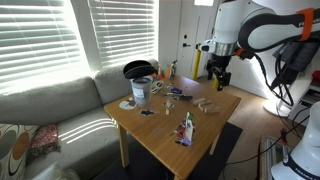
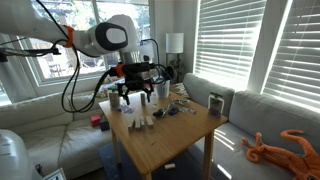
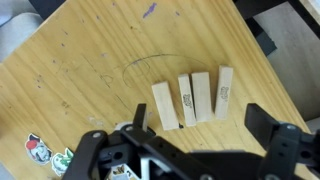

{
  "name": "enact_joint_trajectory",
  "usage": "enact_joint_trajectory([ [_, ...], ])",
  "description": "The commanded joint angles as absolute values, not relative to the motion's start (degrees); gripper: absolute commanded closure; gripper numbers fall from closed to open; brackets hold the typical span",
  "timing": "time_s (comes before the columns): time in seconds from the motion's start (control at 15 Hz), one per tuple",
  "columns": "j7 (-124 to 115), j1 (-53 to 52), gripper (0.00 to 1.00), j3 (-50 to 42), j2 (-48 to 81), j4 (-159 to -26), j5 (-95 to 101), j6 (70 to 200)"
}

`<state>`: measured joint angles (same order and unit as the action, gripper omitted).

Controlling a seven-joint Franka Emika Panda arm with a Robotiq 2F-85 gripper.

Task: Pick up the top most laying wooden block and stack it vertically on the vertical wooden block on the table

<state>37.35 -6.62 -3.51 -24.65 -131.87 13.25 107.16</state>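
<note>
Wooden blocks (image 3: 201, 95) lie flat side by side, long axes parallel; jaws spread apart, empty.

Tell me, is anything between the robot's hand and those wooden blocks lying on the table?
Nothing visible is. In the wrist view the open hand hangs over the four wooden blocks, with stickers on the table nearby.

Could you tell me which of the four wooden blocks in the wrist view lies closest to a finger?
The block at the row's left end: it looks widest, and its lower end sits beside a finger; the other three lie farther off.
</note>
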Motion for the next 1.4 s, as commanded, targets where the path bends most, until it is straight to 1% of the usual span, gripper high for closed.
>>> enact_joint_trajectory([
  [0.0, 37.4, -6.1, 0.00, -3.0, -24.5, -132.0, 13.9, 107.9],
  [0.07, 44.4, -7.2, 0.00, -4.5, -24.0, -132.3, 13.6, 109.5],
  [0.33, 54.2, -6.6, 0.00, -5.7, -21.3, -131.7, 13.1, 111.7],
  [0.53, 53.6, -5.3, 0.00, -5.5, -19.0, -131.9, 12.6, 111.5],
  [0.87, 49.5, -3.1, 0.00, -5.9, -14.5, -131.7, 10.8, 119.0],
  [0.93, 48.7, -2.7, 0.04, -5.9, -13.6, -131.5, 10.3, 120.1],
  [1.0, 48.1, -2.4, 0.05, -5.9, -12.8, -131.4, 9.7, 120.9],
  [1.27, 47.0, -1.8, 0.01, -5.7, -9.9, -130.8, 7.1, 124.8],
  [1.33, 46.8, -1.7, 0.02, -5.6, -9.4, -130.7, 6.6, 125.5],
])
